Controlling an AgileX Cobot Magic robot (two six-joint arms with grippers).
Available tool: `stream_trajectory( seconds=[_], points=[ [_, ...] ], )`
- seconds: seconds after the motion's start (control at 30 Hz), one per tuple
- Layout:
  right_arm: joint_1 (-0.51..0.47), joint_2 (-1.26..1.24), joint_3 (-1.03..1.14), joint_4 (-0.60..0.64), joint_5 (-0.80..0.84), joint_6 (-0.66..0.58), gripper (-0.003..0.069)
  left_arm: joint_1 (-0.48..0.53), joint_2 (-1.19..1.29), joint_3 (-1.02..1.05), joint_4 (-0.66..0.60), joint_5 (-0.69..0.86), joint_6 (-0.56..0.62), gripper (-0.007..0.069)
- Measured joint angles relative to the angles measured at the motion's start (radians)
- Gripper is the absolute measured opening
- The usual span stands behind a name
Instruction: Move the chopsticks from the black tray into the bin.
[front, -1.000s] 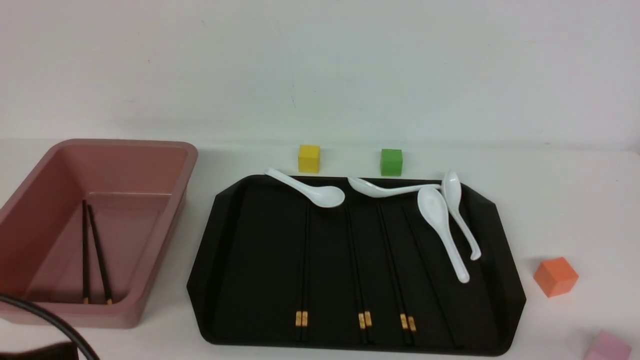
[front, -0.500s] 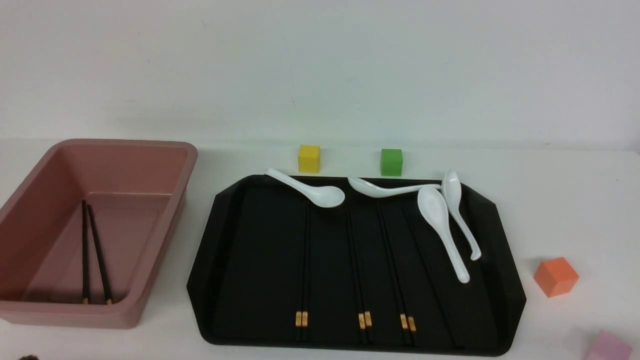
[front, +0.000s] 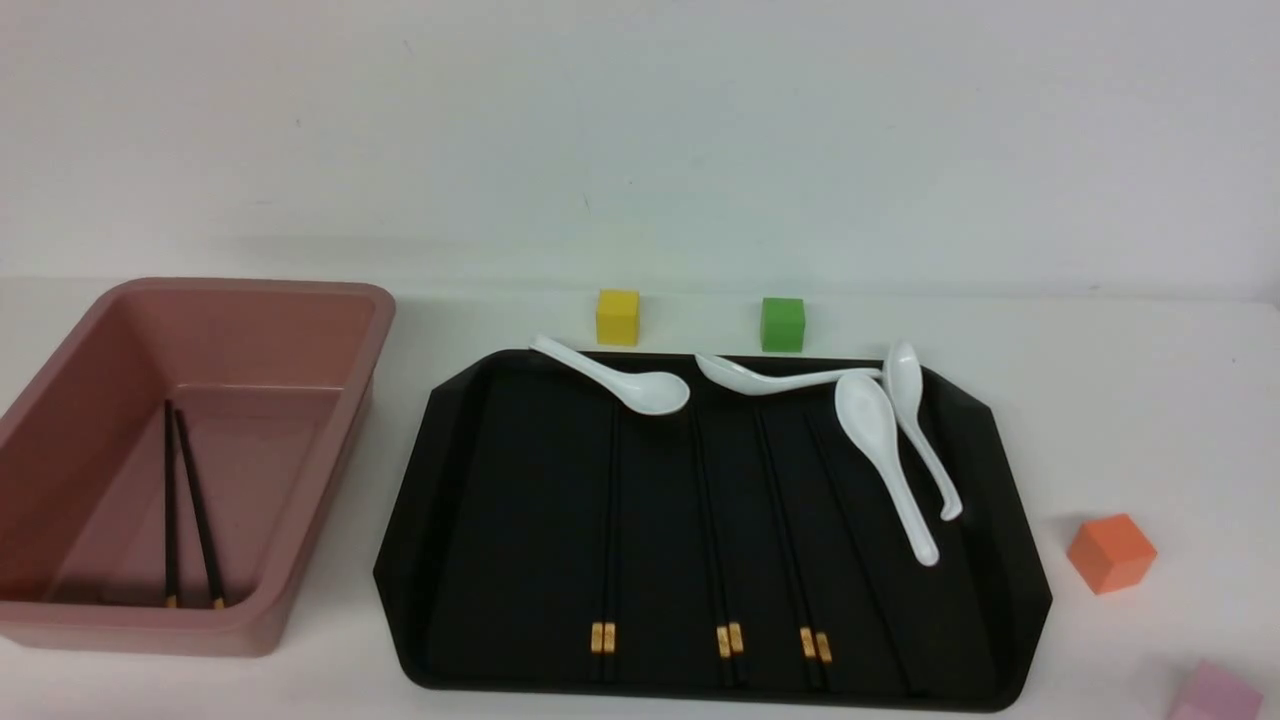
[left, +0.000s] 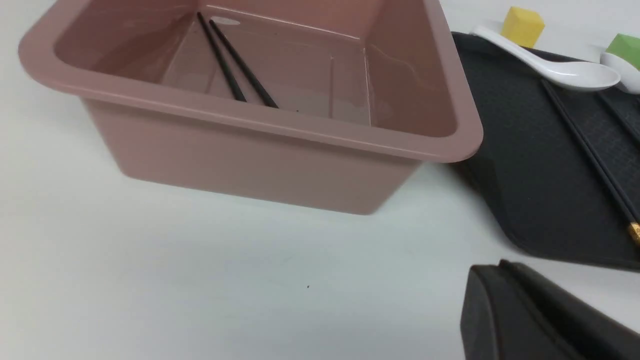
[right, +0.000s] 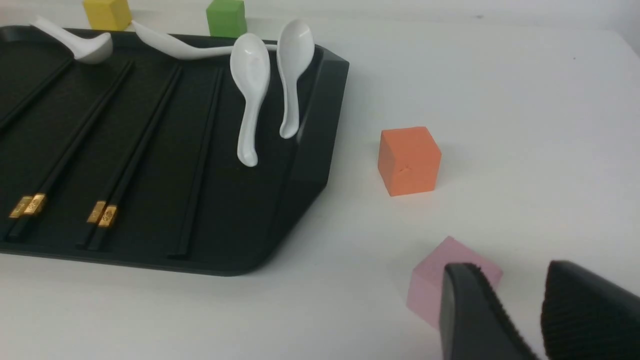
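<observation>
A plain matte white wall (front: 640, 130) is seen behind a flat white counter (front: 1120, 400), the two meeting along a straight far edge. Even, diffuse light is cast over the counter's surface, and only soft, faint shadows are thrown. A dim greyish band is visible along the wall's base toward the far left corner.

The bin (front: 190, 455) sits at the left of the frame, one pair of chopsticks (front: 188, 505) lying inside it. Right of it, mid-frame, lies the tray (front: 450, 560). More chopsticks (front: 720, 540) lie on the tray. Four spoons (front: 885, 455) lie along its upper edge. Two blocks (front: 617, 317) stand above the tray, two more (front: 1110, 552) at lower right.
</observation>
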Motion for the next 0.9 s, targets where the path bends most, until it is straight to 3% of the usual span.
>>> stream_trajectory(
  seconds=[0.9],
  points=[
    [0.0, 0.0, 0.0, 0.0, 0.0, 0.002, 0.024, 0.0, 0.0, 0.0, 0.0, 0.001, 0.0, 0.0011]
  ],
)
